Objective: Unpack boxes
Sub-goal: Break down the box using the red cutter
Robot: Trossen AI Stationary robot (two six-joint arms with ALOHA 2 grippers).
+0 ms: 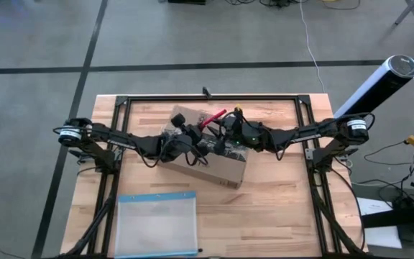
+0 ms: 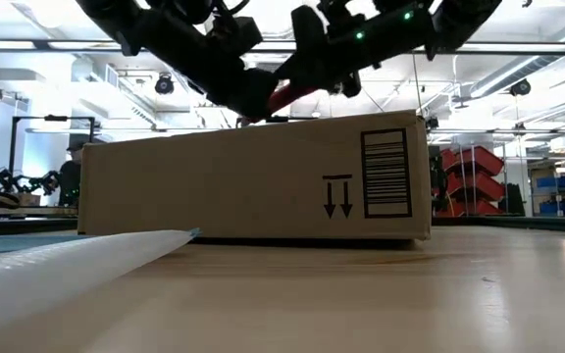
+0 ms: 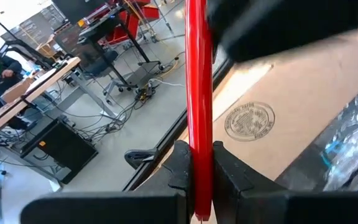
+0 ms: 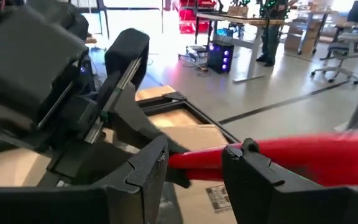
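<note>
Box (image 1: 214, 167) top largely hidden beneath both arms; red tool (image 3: 197, 112) cut off by wrist-view edges.

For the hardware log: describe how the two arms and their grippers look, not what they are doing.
Both arms are dark, slim and jointed, with black cables looped along them. The left arm and right arm each carry a round silver-ringed joint at the shoulder end. Small green lights glow near the right gripper. The left gripper has black, angular moulded fingers.

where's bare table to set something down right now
Bare wood lies right of the plastic pouch, in front of the box, and at the back left corner of the table. Over the box it is crowded: both end effectors meet at the red tool.
</note>
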